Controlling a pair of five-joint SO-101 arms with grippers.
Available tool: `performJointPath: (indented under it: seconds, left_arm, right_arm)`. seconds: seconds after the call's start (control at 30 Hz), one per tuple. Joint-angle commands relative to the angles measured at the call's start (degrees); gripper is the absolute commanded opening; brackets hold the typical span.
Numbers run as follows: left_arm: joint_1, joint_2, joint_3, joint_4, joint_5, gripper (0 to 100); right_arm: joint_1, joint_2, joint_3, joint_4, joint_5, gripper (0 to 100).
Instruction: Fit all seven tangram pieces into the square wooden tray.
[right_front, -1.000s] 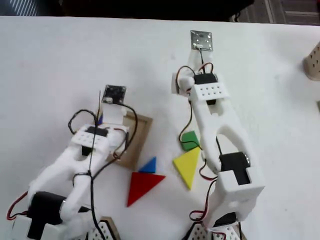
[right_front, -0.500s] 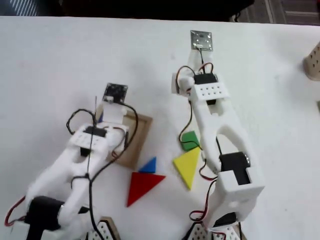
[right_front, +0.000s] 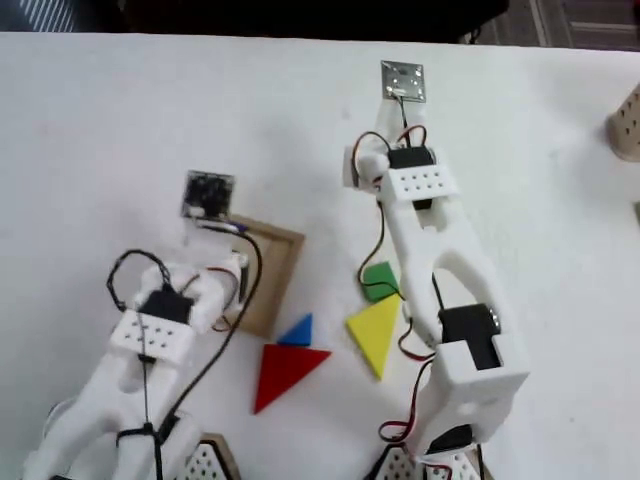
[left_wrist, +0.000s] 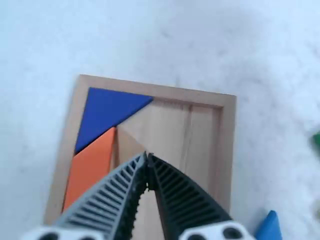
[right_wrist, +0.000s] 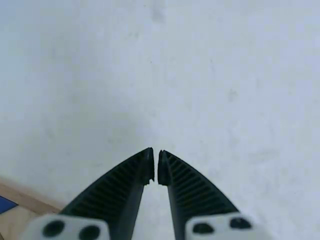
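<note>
The square wooden tray (right_front: 288, 250) lies left of centre, partly under my left arm (right_front: 160, 320). In the left wrist view the tray (left_wrist: 227, 145) holds a blue triangle (left_wrist: 112, 109) in one corner and an orange piece (left_wrist: 90, 170) beside it. My left gripper (left_wrist: 146, 169) hovers shut and empty over the tray's bare wood. Loose on the table are a small blue triangle (right_front: 297, 330), a red triangle (right_front: 285, 368), a yellow triangle (right_front: 378, 330) and a green piece (right_front: 380, 280) partly under the right arm. My right gripper (right_wrist: 155, 164) is shut over bare table.
The right arm (right_front: 440, 260) stretches from the near edge almost to the table's far edge, covering part of the green piece. A tray corner (right_wrist: 22, 202) shows in the right wrist view. A wooden pegged block (right_front: 627, 125) stands at the far right edge. White table lies beyond both arms.
My left arm has drawn back toward the near left, its wrist shifting left over the tray. The right arm and the loose pieces have stayed put.
</note>
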Motion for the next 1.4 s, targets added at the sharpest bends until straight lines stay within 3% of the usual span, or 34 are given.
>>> performJointPath:
  seconds: [0.0,0.2,0.37,0.53,0.77,1.37]
  left_arm:
    - [6.46,-1.98,1.14,-7.03,0.09,2]
    - [7.52,7.08,-1.93,-8.53,3.69,2]
    - [4.09,20.97,-9.32,-8.26,3.69,2]
    - [0.92,28.97,-17.49,0.0,3.6,2]
    - [-4.79,28.97,-19.87,5.01,-0.97,2]
    - [-4.35,19.91,-15.47,5.89,-1.23,2]
  right_arm:
    - [0.22,-0.57,-2.55,0.13,0.88,1.8]
    - [0.31,-0.48,-2.55,0.22,0.88,1.8]
    - [0.31,-0.48,-2.55,0.22,0.88,1.8]
    - [0.31,-0.48,-2.55,0.22,0.88,1.8]
    - [0.13,-0.48,-2.55,0.22,0.97,1.8]
    - [0.13,-0.48,-2.55,0.22,0.97,1.8]
